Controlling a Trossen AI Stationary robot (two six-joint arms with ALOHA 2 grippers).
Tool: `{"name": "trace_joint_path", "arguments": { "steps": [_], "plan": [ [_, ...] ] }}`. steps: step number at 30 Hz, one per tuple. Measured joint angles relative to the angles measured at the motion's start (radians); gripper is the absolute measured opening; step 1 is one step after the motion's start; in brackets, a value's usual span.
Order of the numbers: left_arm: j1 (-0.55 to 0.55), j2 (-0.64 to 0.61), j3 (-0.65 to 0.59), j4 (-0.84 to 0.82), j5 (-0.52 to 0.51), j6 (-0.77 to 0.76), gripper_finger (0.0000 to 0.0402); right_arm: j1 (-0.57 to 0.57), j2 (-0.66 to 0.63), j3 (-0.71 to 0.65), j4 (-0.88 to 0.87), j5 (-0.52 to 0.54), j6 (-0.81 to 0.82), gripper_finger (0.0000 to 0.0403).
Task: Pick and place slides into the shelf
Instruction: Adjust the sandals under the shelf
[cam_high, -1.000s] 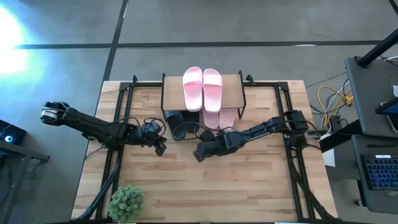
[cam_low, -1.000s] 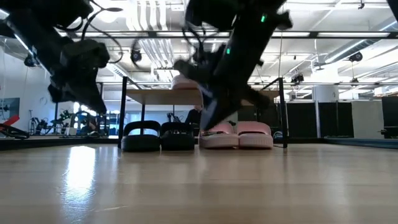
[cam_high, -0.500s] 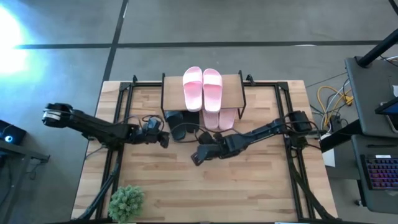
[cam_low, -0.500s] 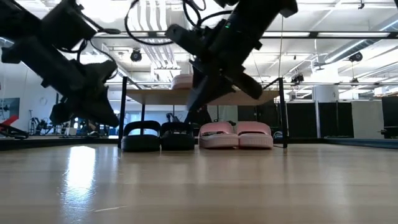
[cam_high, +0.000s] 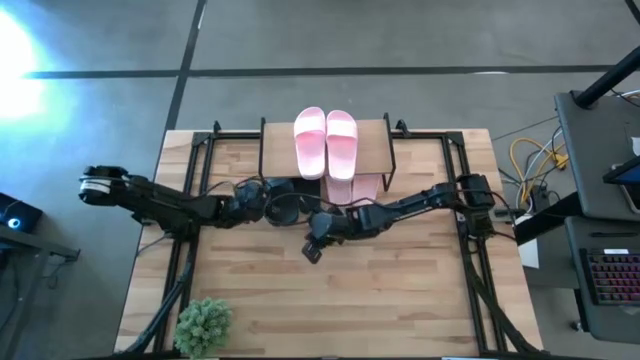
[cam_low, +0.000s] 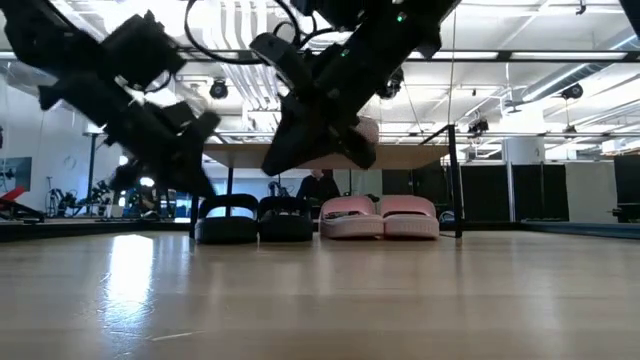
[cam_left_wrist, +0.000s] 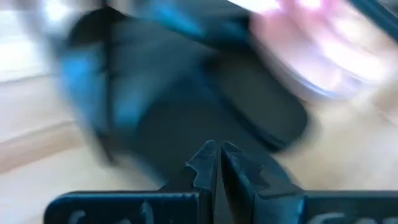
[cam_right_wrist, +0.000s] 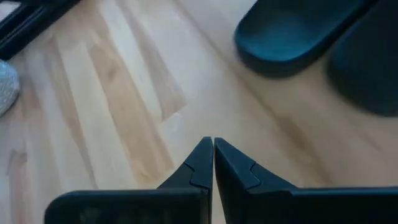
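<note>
Under the shelf (cam_high: 372, 150), the black slides (cam_low: 257, 216) lie lengthwise front to back, just ahead of the left gripper (cam_left_wrist: 215, 162), the nearer one, its fingers closed on nothing like the right gripper (cam_right_wrist: 211, 158) beside them.

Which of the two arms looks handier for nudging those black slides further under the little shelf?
Left, probably. Its shut pincer points right at the black slides; the right pincer, also shut, hangs over bare table farther from the shelf.
</note>
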Motion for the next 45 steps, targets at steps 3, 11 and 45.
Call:
{"name": "trace_joint_path", "arguments": {
  "steps": [3, 11, 45],
  "plan": [
    [-0.02, -0.045, 0.018, -0.012, 0.161, 0.086, 0.0008, 0.0, 0.038, -0.001, 0.068, -0.05, 0.001, 0.0008],
    [-0.103, -0.281, 0.026, -0.546, 0.104, 0.009, 0.0008, -0.008, 0.167, 0.016, 0.213, -0.07, 0.064, 0.0008],
    [0.054, -0.509, -0.065, -0.501, 0.038, 0.242, 0.0008, -0.216, 0.376, 0.38, 0.054, -0.088, -0.12, 0.0008]
  ]
}}
